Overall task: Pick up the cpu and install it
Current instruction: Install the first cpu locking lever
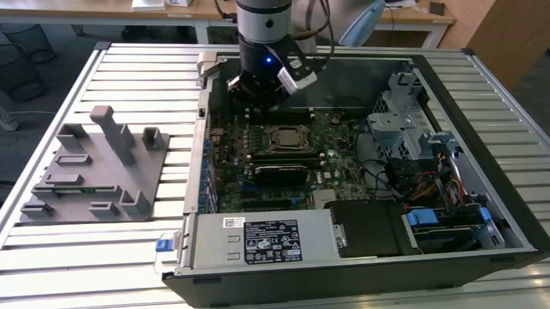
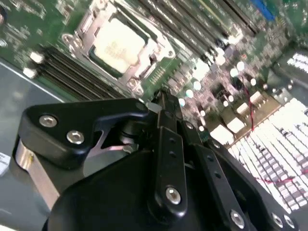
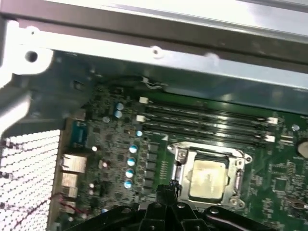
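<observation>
A: Hovering inside the open computer case [image 1: 481,212], the pincer [image 1: 256,96] sits above the motherboard [image 1: 344,174], toward the case's far wall in the exterior view.

B: Pincer state?

A: Fingers [image 2: 166,108] pressed together in the second wrist view, tips meeting, nothing between them. Closed and carrying nothing.

B: Where's the cpu?

A: The cpu [image 3: 207,179] is seated in the socket [image 3: 238,168] on the board, pale metal top up, metal frame around it. Also visible in the second wrist view [image 2: 118,44] and in the exterior view [image 1: 286,138]. Pincer tip is near it but apart, off to the side over the board.

B: Anything around the socket?

A: Memory slots [image 3: 207,120] run in parallel rows just beside it. Black cooler block [image 1: 279,174] sits on the near side of the socket in the exterior view.

B: And outside the case?

A: Grey holder block [image 1: 99,170] with upright posts on the slatted worktop [image 1: 86,264], to the exterior view's left of the case, well apart from the pincer.
</observation>
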Controlling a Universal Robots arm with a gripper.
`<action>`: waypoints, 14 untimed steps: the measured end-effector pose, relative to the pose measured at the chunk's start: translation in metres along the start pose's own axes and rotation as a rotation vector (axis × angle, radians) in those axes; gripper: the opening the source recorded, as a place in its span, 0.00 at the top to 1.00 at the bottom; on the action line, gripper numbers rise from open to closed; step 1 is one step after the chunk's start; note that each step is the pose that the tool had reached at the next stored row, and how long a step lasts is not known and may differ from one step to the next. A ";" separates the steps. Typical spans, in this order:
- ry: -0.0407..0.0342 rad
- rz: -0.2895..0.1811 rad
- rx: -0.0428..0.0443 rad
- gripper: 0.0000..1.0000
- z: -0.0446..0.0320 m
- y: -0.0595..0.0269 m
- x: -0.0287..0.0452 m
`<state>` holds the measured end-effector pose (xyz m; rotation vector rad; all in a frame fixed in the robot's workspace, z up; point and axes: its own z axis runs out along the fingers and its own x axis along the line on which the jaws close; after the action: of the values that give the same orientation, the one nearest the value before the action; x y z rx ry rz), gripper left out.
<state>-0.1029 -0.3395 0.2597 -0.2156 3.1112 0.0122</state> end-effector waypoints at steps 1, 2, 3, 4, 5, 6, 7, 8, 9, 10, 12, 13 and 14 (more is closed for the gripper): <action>0.0002 0.001 0.0002 0.89 0.0000 0.0016 0.0023; 0.0002 0.001 0.0002 0.89 0.0000 0.0035 0.0046; 0.0001 0.001 0.0001 0.89 0.0000 0.0053 0.0068; 0.0000 0.001 0.0001 0.89 0.0001 0.0076 0.0084; 0.0001 0.001 0.0001 0.89 0.0002 0.0103 0.0095; 0.0002 0.001 0.0002 0.89 0.0003 0.0131 0.0100; 0.0001 0.001 0.0001 0.89 0.0006 0.0162 0.0100; 0.0000 0.001 0.0001 0.89 0.0008 0.0192 0.0098; 0.0001 0.001 0.0001 0.89 0.0010 0.0215 0.0096; 0.0000 0.001 0.0000 0.89 0.0013 0.0236 0.0095; 0.0001 0.001 0.0001 0.89 0.0021 0.0261 0.0093; -0.0001 0.001 -0.0001 0.89 0.0027 0.0262 0.0093; 0.0001 0.001 0.0001 0.89 0.0029 0.0267 0.0093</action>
<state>-0.1157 -0.3143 0.2568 -0.2136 3.1114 0.0121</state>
